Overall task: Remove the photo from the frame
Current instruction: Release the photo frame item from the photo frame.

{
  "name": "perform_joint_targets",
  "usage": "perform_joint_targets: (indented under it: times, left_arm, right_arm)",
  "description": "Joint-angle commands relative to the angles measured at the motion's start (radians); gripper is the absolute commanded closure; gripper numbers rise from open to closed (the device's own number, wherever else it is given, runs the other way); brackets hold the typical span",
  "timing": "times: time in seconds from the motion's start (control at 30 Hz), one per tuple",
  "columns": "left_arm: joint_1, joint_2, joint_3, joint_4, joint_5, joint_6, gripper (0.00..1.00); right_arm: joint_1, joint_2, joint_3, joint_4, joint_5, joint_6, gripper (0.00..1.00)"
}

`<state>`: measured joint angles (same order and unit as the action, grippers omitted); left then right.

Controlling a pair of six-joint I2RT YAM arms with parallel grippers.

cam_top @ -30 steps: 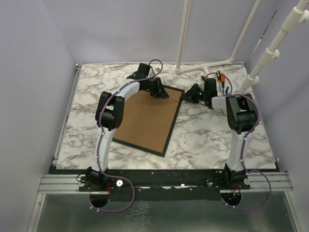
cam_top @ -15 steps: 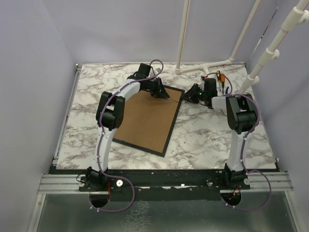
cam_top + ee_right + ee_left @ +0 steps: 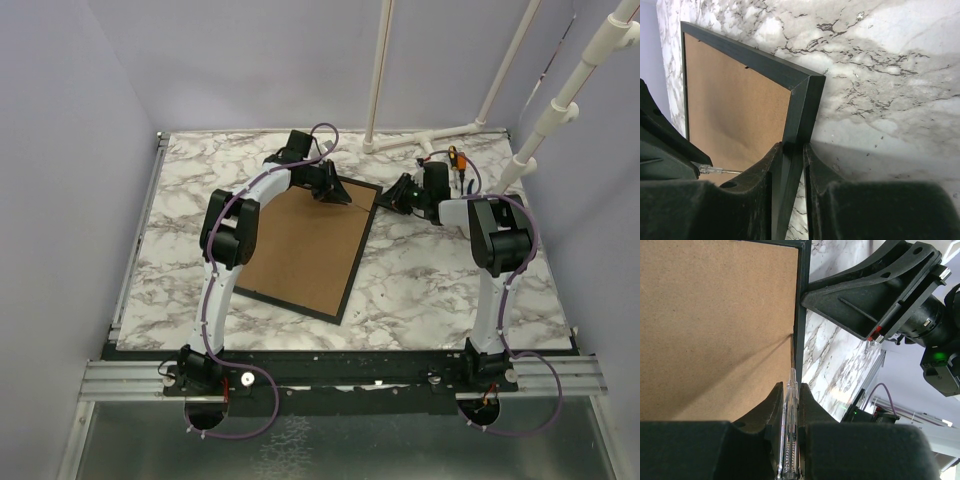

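Note:
The frame (image 3: 300,245) lies face down on the marble table, its brown fibreboard back (image 3: 715,330) up inside the thin black border (image 3: 801,315). The photo is hidden under the back. My left gripper (image 3: 340,193) is shut on a clear-handled screwdriver (image 3: 791,440). The screwdriver's metal tip (image 3: 791,347) touches the back right beside the border, near the far right corner. My right gripper (image 3: 792,147) is shut on the black border (image 3: 800,110) just below that corner. It also shows in the top view (image 3: 388,200).
White pipe stands (image 3: 380,70) rise at the back of the table (image 3: 440,280). An orange-tipped tool (image 3: 455,160) lies near the right arm's wrist. Purple walls close in the sides. The left gripper's body (image 3: 660,150) is close to the right gripper.

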<state>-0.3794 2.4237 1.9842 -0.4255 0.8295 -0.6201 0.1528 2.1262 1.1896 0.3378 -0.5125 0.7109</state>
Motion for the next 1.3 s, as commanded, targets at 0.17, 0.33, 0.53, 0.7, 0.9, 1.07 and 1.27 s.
perform_joint_targets:
  times: [0.17, 0.33, 0.53, 0.7, 0.9, 1.07, 1.27]
  left_arm:
    - [-0.068, 0.017, -0.029, -0.048, -0.034, -0.008, 1.00]
    - [-0.085, 0.000, -0.028, -0.042, -0.059, -0.026, 1.00]
    - [-0.115, 0.004, -0.011, -0.033, -0.065, -0.047, 1.00]
    - [-0.147, -0.007, -0.011, -0.033, -0.105, -0.069, 1.00]
    - [-0.182, -0.055, -0.034, -0.043, -0.212, -0.082, 1.00]
    - [-0.215, -0.100, -0.057, -0.053, -0.294, -0.096, 1.00]
    - [-0.270, -0.128, -0.072, -0.053, -0.390, -0.140, 1.00]
  right_arm:
    - [0.035, 0.023, 0.001, 0.005, -0.045, 0.032, 0.77]
    - [0.042, 0.021, -0.001, 0.007, -0.035, 0.042, 0.77]
    - [0.047, 0.017, -0.011, 0.013, -0.033, 0.053, 0.78]
    - [0.052, 0.014, -0.016, 0.014, -0.012, 0.064, 0.79]
    - [0.056, 0.001, -0.035, 0.023, 0.015, 0.079, 0.80]
    - [0.061, -0.018, -0.055, 0.031, 0.048, 0.085, 0.84]
    - [0.076, -0.040, -0.085, 0.050, 0.097, 0.096, 0.84]
